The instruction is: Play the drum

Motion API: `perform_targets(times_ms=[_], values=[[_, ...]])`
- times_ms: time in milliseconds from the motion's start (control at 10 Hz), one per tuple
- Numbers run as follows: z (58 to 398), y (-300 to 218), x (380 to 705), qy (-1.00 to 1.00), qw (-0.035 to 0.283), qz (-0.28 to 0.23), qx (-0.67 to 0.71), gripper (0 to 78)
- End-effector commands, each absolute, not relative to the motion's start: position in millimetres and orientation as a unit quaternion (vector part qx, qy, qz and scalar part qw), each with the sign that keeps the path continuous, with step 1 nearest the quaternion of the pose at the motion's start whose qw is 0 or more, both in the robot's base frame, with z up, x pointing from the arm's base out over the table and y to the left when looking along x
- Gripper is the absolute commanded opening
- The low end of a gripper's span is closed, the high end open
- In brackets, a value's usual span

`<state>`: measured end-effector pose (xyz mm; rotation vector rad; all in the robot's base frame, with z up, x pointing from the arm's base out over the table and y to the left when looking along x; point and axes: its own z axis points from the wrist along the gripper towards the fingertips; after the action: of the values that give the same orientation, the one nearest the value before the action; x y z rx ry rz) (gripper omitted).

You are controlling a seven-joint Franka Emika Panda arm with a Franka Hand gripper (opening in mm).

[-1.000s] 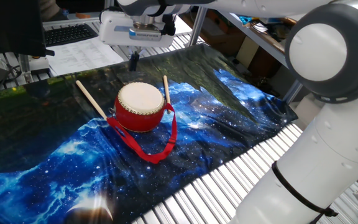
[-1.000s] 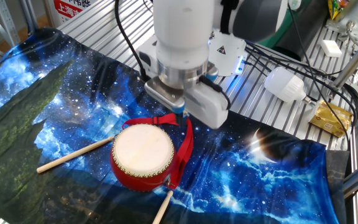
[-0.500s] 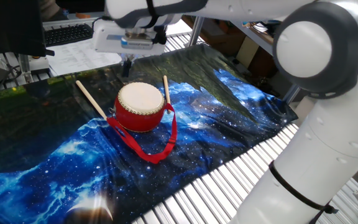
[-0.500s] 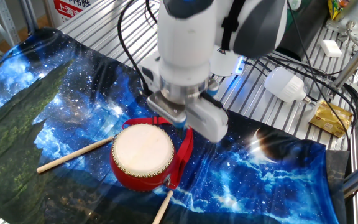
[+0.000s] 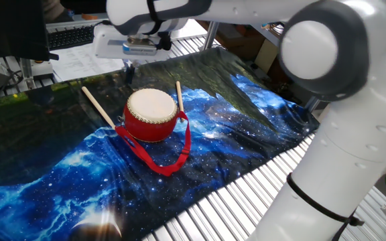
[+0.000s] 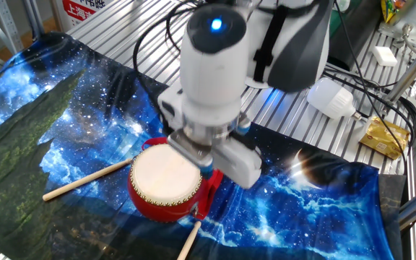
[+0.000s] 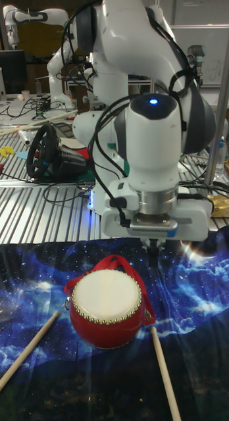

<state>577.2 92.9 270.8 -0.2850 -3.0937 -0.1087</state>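
Note:
The drum (image 5: 151, 115) stands on the galaxy-print cloth, red body, cream skin facing up, its red ribbon strap (image 5: 173, 158) trailing toward the front. It also shows as the drum (image 6: 166, 180) and the drum (image 7: 106, 308). My gripper (image 5: 129, 66) hangs just beyond the drum's far rim, fingers together and holding nothing. In the tall view the gripper (image 7: 152, 254) points down behind the drum's right side, above the cloth. One thin wooden stick (image 5: 98, 107) lies left of the drum. A second stick (image 5: 179, 97) lies against its right side.
The cloth (image 5: 246, 127) covers a slatted metal table (image 5: 246, 194). A keyboard (image 5: 72, 37) and papers (image 5: 86, 63) lie behind it. A white bulb-shaped object (image 6: 331, 97) and a yellow packet (image 6: 385, 137) sit off the cloth. A steering wheel (image 7: 45, 151) stands at the back.
The arm has swung the gripper sideways along the drum's far side, leftward in one fixed view and closer over the drum's rim in the other. The drum and sticks have not moved.

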Motion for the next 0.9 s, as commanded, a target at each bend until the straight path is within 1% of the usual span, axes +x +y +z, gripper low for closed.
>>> perform_targets(times_ms=[100, 500, 900], values=[[258, 99, 601, -0.996, 0.014, -0.034, -0.08, 0.0], [243, 102, 623, -0.998, 0.016, -0.034, -0.041, 0.0], [237, 102, 632, -0.999, 0.017, -0.026, -0.01, 0.0]])
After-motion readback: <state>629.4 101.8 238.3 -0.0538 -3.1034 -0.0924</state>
